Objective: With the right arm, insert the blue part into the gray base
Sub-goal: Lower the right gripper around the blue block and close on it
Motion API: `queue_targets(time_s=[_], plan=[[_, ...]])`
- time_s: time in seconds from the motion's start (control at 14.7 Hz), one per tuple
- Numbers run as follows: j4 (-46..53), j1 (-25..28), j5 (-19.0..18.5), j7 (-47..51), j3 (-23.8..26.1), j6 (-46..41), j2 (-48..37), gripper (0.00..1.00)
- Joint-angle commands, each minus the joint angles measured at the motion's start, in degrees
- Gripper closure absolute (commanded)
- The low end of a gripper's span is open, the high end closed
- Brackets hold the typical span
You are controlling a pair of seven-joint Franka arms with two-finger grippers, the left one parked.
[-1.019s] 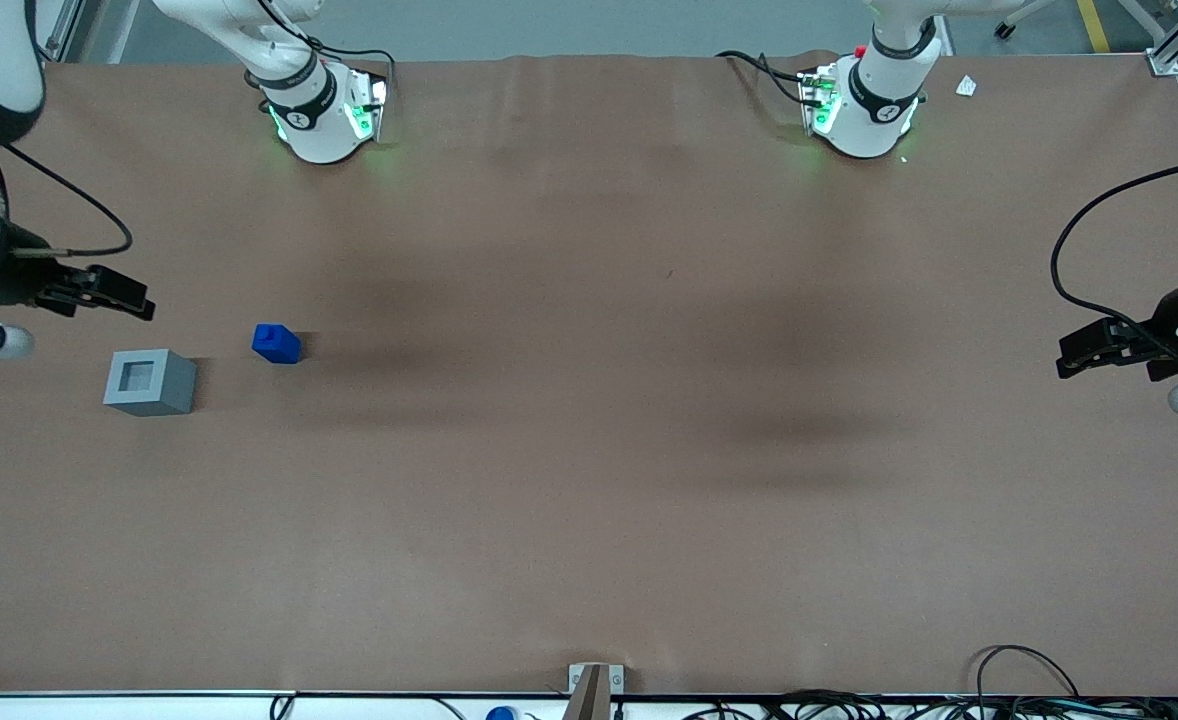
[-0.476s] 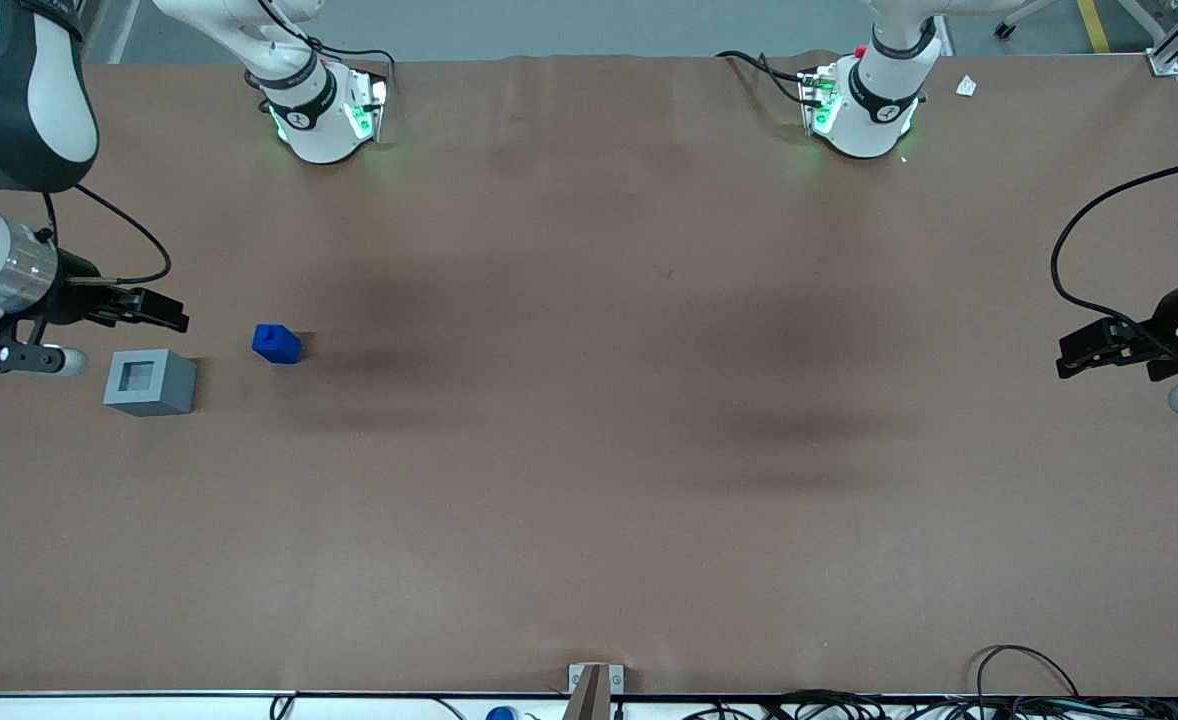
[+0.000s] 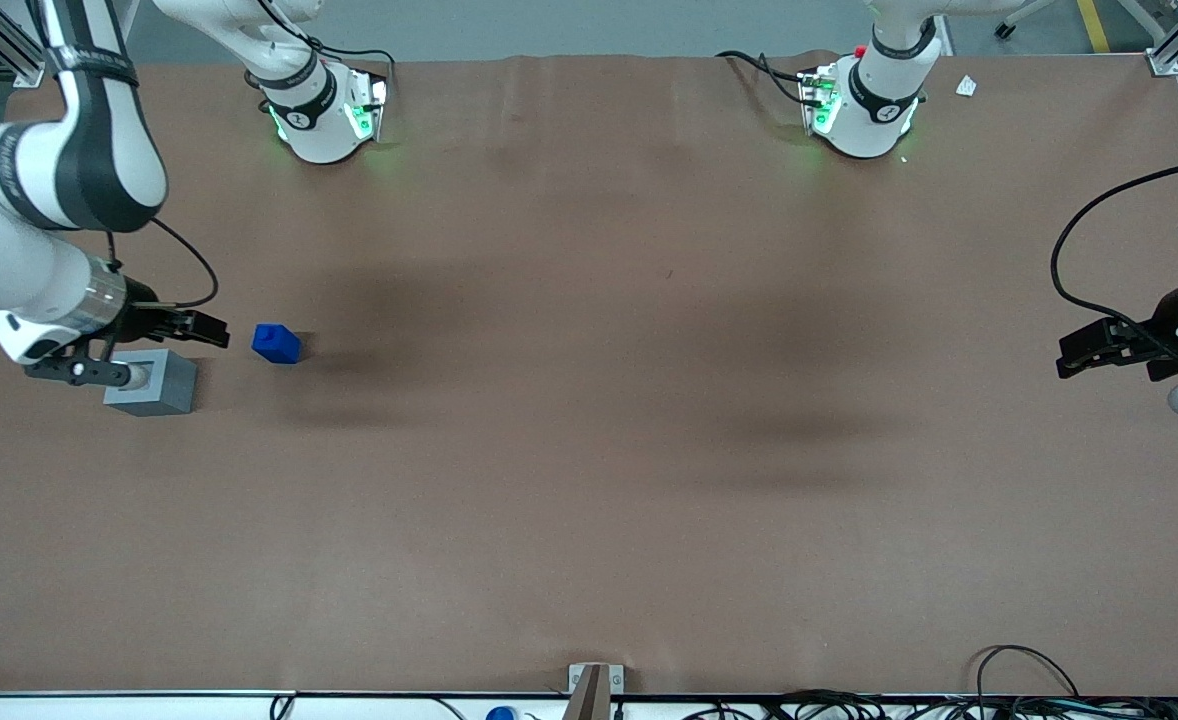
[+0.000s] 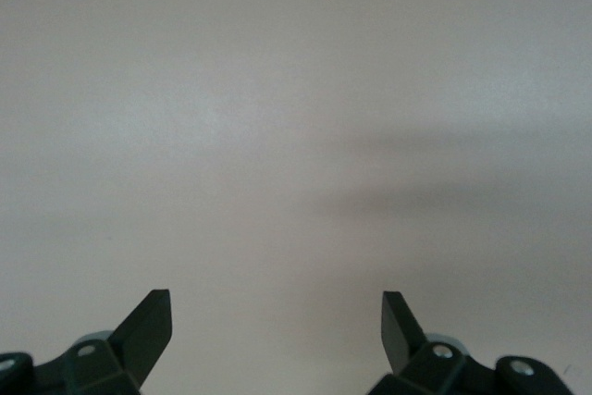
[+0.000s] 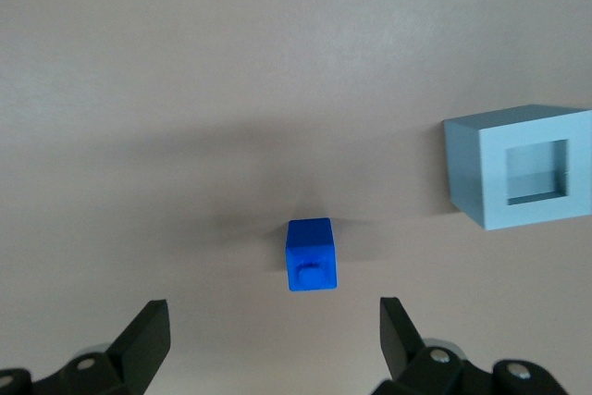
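Note:
The blue part [image 3: 276, 343] stands on the brown table, its stub end up. It also shows in the right wrist view [image 5: 311, 254]. The gray base [image 3: 167, 385] stands beside it, toward the working arm's end of the table, partly hidden by the wrist. Its square hole shows in the right wrist view [image 5: 535, 171]. My right gripper [image 3: 211, 330] hovers above the table between the base and the blue part, still high above them. Its fingers are open and empty, and the blue part lies just ahead of the gap between them [image 5: 274, 330].
The right arm's base [image 3: 321, 112] and the parked arm's base [image 3: 864, 105] stand at the table's edge farthest from the front camera. Cables [image 3: 1029, 690] lie along the edge nearest that camera.
My right arm has swung in from the table's end toward the blue part. The gripper now covers part of the gray base. Neither the blue part nor the base has moved.

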Motion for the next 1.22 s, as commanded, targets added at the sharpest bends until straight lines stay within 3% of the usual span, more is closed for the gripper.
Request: queue_targets(time_s=[0.0,1.16], plan=[[-6.6,0.8,-0.6,1.0,-0.3,5.2,-1.9,0.00],[-15.8,0.5,-1.6,-3.1,-0.4,19.9,6.0,0.07]])
